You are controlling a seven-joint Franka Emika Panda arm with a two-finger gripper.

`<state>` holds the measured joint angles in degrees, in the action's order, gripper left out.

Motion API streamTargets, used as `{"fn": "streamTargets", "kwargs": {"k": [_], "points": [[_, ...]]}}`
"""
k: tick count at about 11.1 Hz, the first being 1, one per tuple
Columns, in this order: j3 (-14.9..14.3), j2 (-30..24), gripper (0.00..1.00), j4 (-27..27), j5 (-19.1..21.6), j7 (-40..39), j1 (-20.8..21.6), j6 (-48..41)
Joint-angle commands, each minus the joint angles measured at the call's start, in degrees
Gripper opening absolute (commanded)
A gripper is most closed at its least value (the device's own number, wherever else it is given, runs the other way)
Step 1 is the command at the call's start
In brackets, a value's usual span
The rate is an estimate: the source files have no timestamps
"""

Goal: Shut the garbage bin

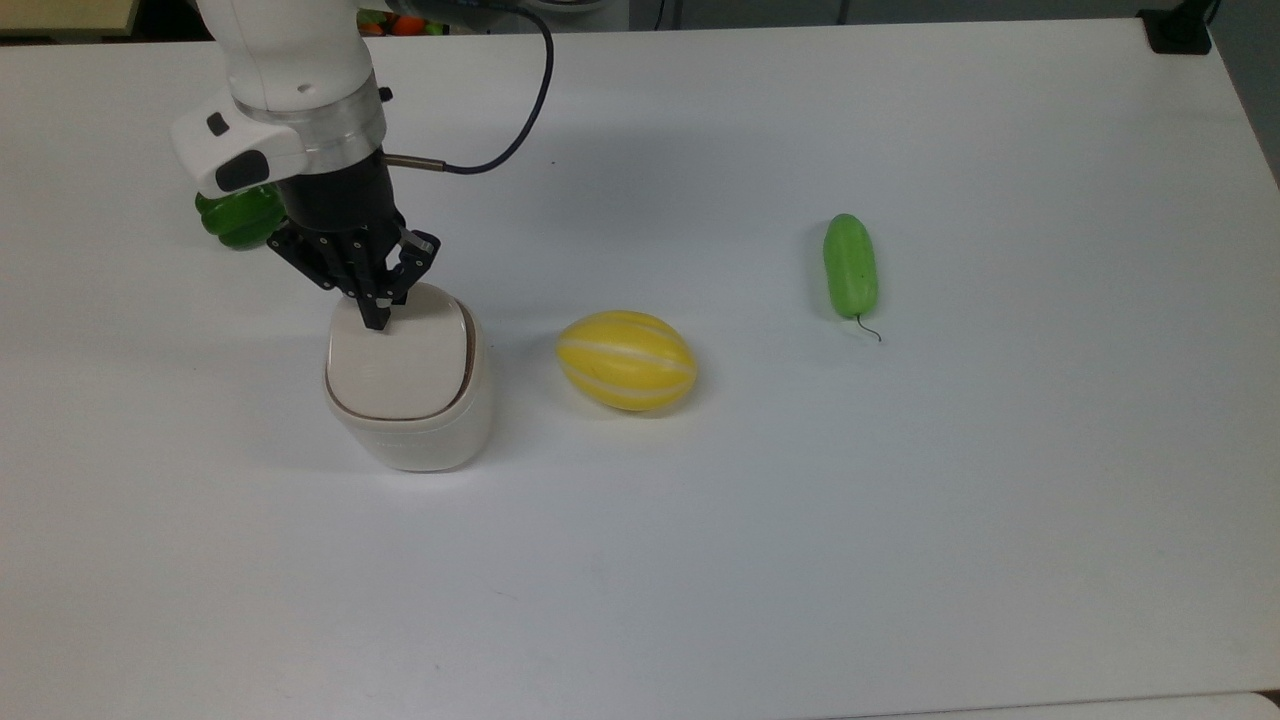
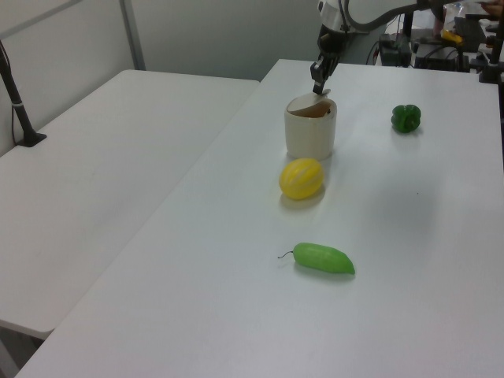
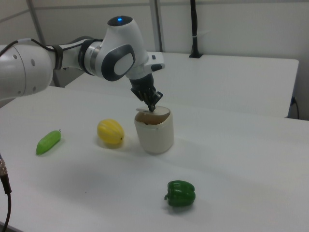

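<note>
No brand name or label text is legible on any item. The garbage bin [image 1: 408, 385] is a cream-white, rounded-square container with a flat beige lid [image 1: 398, 360]; the lid is still tilted partly open, with a wide gap at one edge in the right view. The bin stands on the white table [image 1: 900, 500], just beside the yellow melon [image 1: 626, 360], on the top view's left. The gripper [image 1: 379, 317] presses its fingertips, drawn together and holding nothing, onto the lid's rear edge. A green pepper [image 3: 181, 193] and a cucumber [image 1: 850, 265] lie apart.

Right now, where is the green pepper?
In the right view, the green pepper sits on the table, in front of the garbage bin, nearest the camera.
</note>
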<state>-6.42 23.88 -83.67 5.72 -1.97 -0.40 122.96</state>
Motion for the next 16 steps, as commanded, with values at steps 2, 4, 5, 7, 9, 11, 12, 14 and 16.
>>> {"fn": "streamTargets", "kwargs": {"k": [2,4,5,7,9,11,12,14,16], "points": [[-0.34,0.11,0.0,-2.11,-0.62,-0.94,0.66,-0.88],[-0.34,0.73,0.0,-2.03,-0.71,-0.93,0.75,-0.88],[-0.34,1.17,0.0,-2.03,-0.71,-0.93,0.75,-0.7],[-0.34,1.78,0.0,-2.03,-1.15,-1.02,0.75,-0.53],[-0.34,2.49,0.0,-2.03,-1.68,-1.02,0.83,-0.26],[-0.34,3.1,0.0,-2.03,-2.03,-0.94,1.27,-0.26],[-0.34,3.02,0.0,-2.03,-2.03,-0.93,1.27,-0.26],[-0.34,1.53,0.0,-1.59,-1.86,-0.5,0.84,-0.96],[-0.34,-2.15,0.0,-1.59,-1.68,-0.06,0.66,-3.66]]}}
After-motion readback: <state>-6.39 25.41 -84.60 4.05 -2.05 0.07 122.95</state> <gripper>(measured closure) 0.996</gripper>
